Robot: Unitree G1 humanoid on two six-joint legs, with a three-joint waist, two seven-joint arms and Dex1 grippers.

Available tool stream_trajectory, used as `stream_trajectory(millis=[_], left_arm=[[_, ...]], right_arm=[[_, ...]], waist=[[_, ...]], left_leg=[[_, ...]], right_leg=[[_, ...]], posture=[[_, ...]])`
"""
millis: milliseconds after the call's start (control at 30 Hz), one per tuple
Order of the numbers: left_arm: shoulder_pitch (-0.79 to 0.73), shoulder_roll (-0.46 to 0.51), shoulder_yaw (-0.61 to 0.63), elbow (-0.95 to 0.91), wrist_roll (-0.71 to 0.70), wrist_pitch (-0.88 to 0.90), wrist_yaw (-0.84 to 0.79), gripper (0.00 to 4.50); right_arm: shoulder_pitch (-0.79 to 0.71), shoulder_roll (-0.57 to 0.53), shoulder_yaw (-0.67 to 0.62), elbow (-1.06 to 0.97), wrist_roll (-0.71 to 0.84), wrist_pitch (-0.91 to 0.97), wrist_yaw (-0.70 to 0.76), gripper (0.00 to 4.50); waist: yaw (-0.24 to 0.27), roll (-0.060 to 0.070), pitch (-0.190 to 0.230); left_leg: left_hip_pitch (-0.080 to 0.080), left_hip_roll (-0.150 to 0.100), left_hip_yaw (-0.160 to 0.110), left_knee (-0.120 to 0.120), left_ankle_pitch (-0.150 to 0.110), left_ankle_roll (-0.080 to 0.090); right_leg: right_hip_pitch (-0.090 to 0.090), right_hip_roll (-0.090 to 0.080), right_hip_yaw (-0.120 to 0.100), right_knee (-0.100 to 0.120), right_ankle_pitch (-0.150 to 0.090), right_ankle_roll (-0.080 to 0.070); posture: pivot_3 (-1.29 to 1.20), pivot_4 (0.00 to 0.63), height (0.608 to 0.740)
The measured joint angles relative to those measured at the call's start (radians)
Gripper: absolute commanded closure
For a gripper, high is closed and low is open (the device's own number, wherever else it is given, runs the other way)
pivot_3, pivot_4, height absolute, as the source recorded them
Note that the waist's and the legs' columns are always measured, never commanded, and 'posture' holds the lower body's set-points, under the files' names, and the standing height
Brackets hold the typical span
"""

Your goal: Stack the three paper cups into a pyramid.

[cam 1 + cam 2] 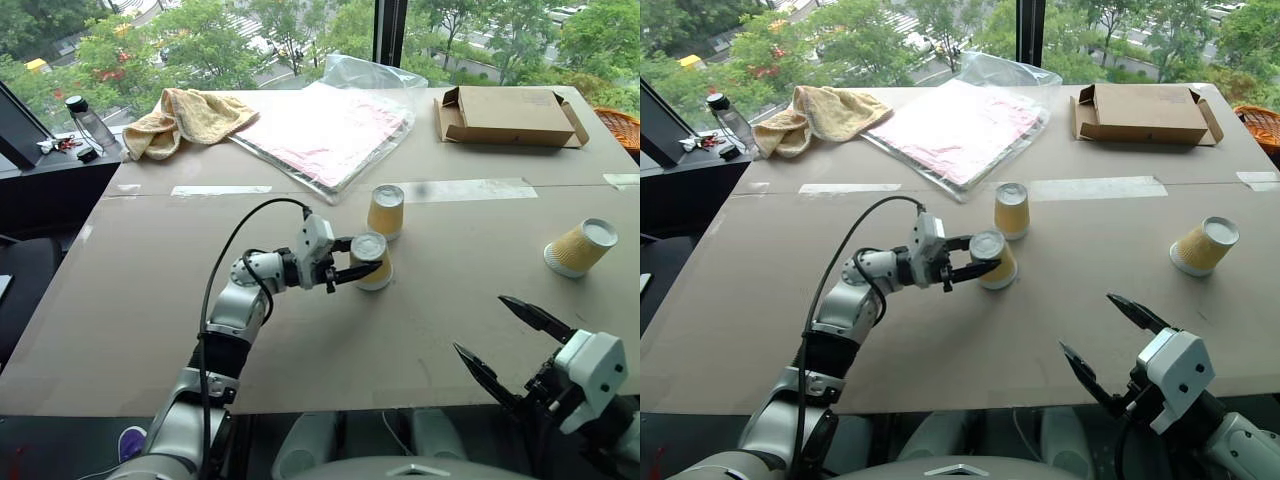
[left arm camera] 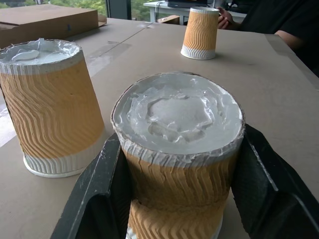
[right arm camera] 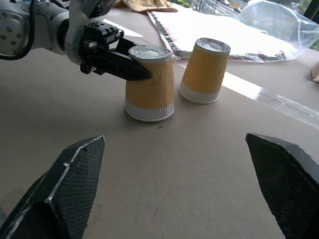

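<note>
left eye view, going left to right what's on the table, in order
water bottle → yellow towel → pink packet in plastic → cardboard box → lone paper cup

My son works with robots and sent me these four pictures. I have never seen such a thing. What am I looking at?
A two-armed robot at a brown table, building a pyramid of paper cups. Two pictures come from cameras in its head, two from its wrists. Its left tool is shut on a paper cup that stands upside down beside a second cup. A third cup stands upside down farther right. The right tool is open and empty. At the back lie a towel, a plastic bag, a cardboard box and a bottle.
</note>
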Motion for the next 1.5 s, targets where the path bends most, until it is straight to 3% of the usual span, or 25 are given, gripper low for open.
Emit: stream_trajectory(millis=[67, 200, 267, 533, 633, 700, 800, 1000, 1133, 1500], left_arm=[[-0.002, -0.006, -0.001, 0.009, 0.006, -0.014, -0.001, 2.43], [-0.006, -0.011, -0.011, 0.027, 0.012, -0.036, -0.016, 0.57], [-0.006, -0.014, -0.017, 0.033, 0.015, -0.037, -0.024, 0.25], [0.07, 0.042, 0.04, -0.006, -0.043, -0.01, -0.056, 0.25], [0.124, 0.127, 0.118, -0.147, -0.118, 0.066, -0.059, 0.25], [0.158, 0.155, 0.151, -0.195, -0.133, 0.074, -0.056, 0.25], [0.272, 0.188, 0.207, -0.268, -0.165, 0.082, -0.044, 0.25], [0.382, 0.294, 0.314, -0.414, -0.323, 0.251, -0.052, 0.25], [0.433, 0.307, 0.365, -0.492, -0.388, 0.306, -0.034, 0.25], [0.539, 0.347, 0.467, -0.565, -0.458, 0.349, -0.035, 0.25]], right_arm=[[0.003, 0.001, 0.0, 0.0, -0.004, 0.0, -0.002, 0.0], [0.002, 0.001, 0.0, -0.004, -0.008, 0.0, -0.009, 0.0], [0.001, 0.001, -0.001, -0.005, -0.008, 0.001, -0.014, 0.0], [-0.194, 0.0, 0.008, 0.008, 0.017, 0.095, -0.09, 0.0], [-0.476, -0.039, 0.055, 0.098, -0.003, 0.298, -0.196, 0.0], [-0.586, -0.047, 0.076, 0.176, -0.003, 0.363, -0.211, 0.0], [-0.873, -0.041, 0.129, 0.398, 0.007, 0.454, -0.208, 0.0], [-1.165, -0.002, 0.248, 0.668, 0.008, 0.491, -0.129, 0.0], [-1.316, 0.036, 0.319, 0.861, 0.005, 0.483, -0.03, 0.0], [-1.526, 0.127, 0.412, 1.231, -0.069, 0.347, 0.149, 0.0]], waist=[[0.0, 0.0, 0.0], [0.001, 0.0, 0.0], [0.0, 0.0, 0.0], [-0.014, 0.0, 0.0], [-0.026, 0.0, 0.0], [-0.026, 0.0, 0.0], [-0.041, 0.001, 0.001], [-0.031, 0.001, 0.001], [-0.033, 0.001, 0.001], [-0.049, 0.001, 0.001]], left_leg=[[0.0, 0.0, 0.0, 0.0, 0.0, 0.0], [0.0, 0.0, 0.0, 0.0, 0.0, 0.0], [0.0, 0.0, 0.0, 0.0, 0.0, 0.0], [0.0, 0.001, 0.0, 0.0, 0.0, 0.0], [0.001, 0.0, 0.0, 0.001, 0.0, 0.0], [0.0, 0.001, 0.0, 0.001, 0.0, 0.0], [0.0, 0.001, 0.001, -0.001, 0.0, 0.0], [-0.006, 0.001, -0.002, -0.002, 0.0, -0.001], [-0.005, 0.001, -0.001, -0.001, 0.0, 0.0], [-0.005, 0.001, 0.0, -0.002, 0.0, -0.001]], right_leg=[[0.0, 0.0, 0.0, 0.0, 0.0, 0.0], [0.0, 0.0, 0.0, 0.0, 0.0, 0.0], [0.0, 0.0, 0.0, 0.0, 0.0, 0.0], [0.0, 0.0, 0.0, 0.0, 0.0, 0.0], [0.0, -0.001, 0.001, 0.0, 0.001, -0.001], [0.0, -0.001, 0.001, 0.0, 0.001, -0.001], [-0.002, -0.001, 0.003, 0.0, 0.001, -0.002], [-0.008, -0.001, 0.001, 0.0, 0.001, -0.002], [-0.008, -0.001, 0.002, 0.0, 0.001, -0.002], [-0.009, -0.001, 0.003, 0.0, 0.001, -0.002]], posture=[[0.0, 0.15, 0.74], [0.0, 0.15, 0.74], [0.0, 0.15, 0.74], [0.0, 0.15, 0.74], [0.0, 0.15, 0.74], [0.0, 0.15, 0.74], [0.0, 0.15, 0.74], [0.0, 0.15, 0.74], [0.0, 0.15, 0.74], [0.0, 0.15, 0.74]])
